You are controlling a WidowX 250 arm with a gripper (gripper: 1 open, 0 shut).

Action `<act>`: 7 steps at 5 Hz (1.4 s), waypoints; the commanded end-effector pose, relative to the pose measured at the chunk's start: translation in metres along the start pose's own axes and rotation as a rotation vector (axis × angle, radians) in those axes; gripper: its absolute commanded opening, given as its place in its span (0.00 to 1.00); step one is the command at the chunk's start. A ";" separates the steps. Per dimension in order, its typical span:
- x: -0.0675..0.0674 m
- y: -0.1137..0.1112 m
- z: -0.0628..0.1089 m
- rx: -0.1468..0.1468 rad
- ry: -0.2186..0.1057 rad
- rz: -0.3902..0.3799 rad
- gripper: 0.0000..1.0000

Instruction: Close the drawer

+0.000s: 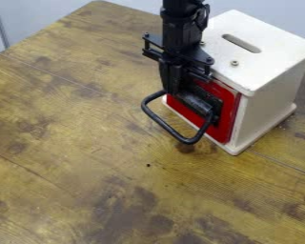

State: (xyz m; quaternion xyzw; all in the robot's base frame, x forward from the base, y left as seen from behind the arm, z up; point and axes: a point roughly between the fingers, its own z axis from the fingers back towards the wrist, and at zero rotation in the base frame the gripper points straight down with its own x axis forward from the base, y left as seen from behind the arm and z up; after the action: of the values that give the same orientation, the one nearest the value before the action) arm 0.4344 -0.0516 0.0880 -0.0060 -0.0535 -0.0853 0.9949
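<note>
At drawer (213,98) front: tool (190,88) closed, pointing down.

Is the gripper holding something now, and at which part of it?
It cannot be told. The shut gripper stands at the drawer front, above the wire handle.

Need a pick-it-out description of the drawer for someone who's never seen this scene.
On the worn wooden table stands a cream wooden box with a slot in its top, at the right. The drawer is the red panel in its near-left face, just below the black gripper. Only it has a black front plate and a large black wire loop handle reaching over the tabletop.
</note>
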 end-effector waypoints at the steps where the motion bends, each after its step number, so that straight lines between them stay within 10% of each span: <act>1: -0.002 -0.012 -0.021 0.000 0.029 -0.004 0.00; 4: -0.006 -0.015 -0.034 0.004 0.055 0.012 0.00; 5: -0.007 -0.014 -0.031 0.005 0.064 0.018 1.00; 7: -0.006 -0.013 -0.021 -0.006 0.070 0.029 1.00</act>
State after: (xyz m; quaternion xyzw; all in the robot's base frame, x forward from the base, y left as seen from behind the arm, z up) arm 0.4316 -0.0517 0.0865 -0.0014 -0.0414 -0.0668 0.9969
